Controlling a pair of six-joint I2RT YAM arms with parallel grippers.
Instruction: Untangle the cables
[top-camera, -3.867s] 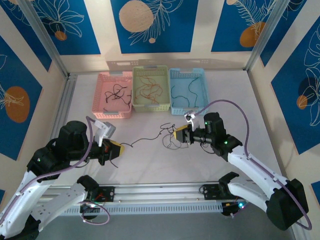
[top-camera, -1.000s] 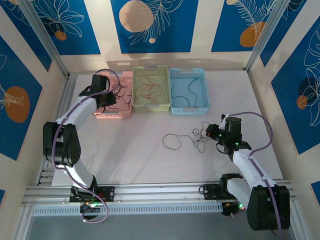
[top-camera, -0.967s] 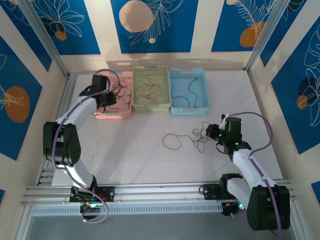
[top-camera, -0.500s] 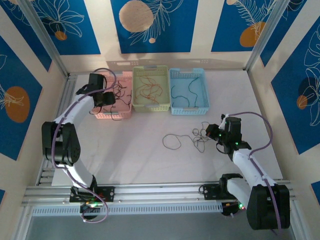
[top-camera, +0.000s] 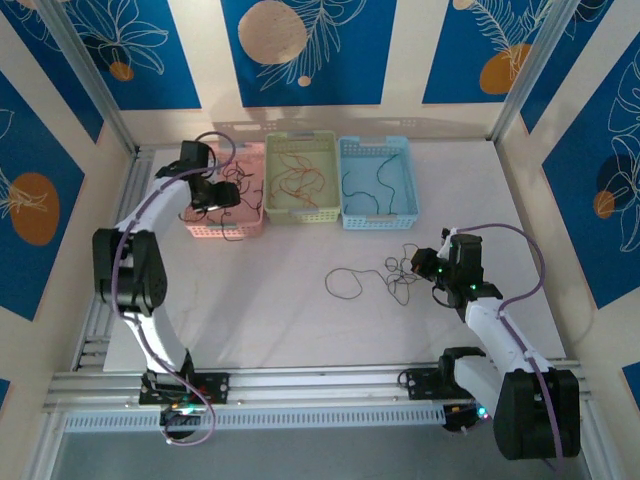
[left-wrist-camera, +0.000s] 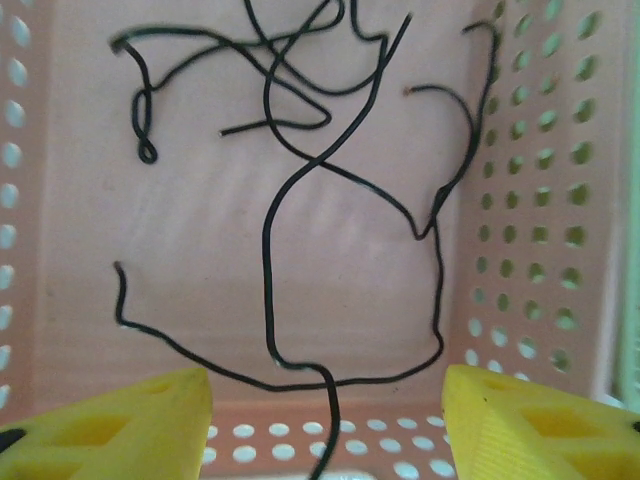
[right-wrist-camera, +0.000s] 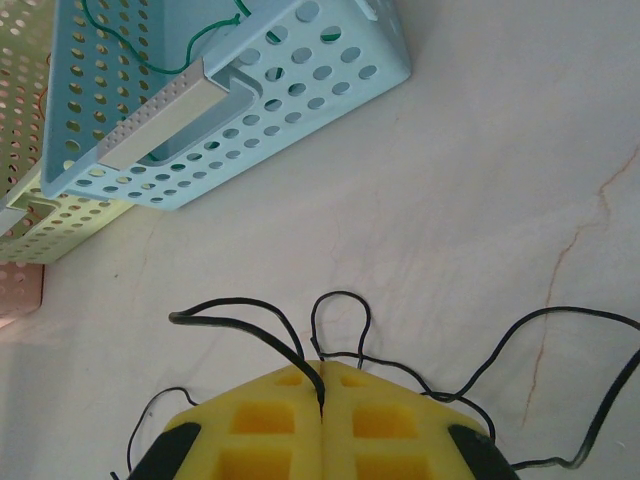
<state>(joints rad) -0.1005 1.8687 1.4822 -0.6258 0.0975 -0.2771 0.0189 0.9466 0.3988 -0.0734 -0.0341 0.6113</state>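
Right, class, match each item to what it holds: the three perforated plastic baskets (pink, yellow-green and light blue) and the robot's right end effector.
Column one:
1. pink perforated plastic basket
2. yellow-green perforated plastic basket
3. light blue perforated plastic basket
4. right end effector

Column two:
A. thin orange-red wires
B. one thin black wire, pinched
C. thin dark green wires
D. several loose black wires, lying inside

Pairs: 1-D, 2-A, 3-C, 4-B.
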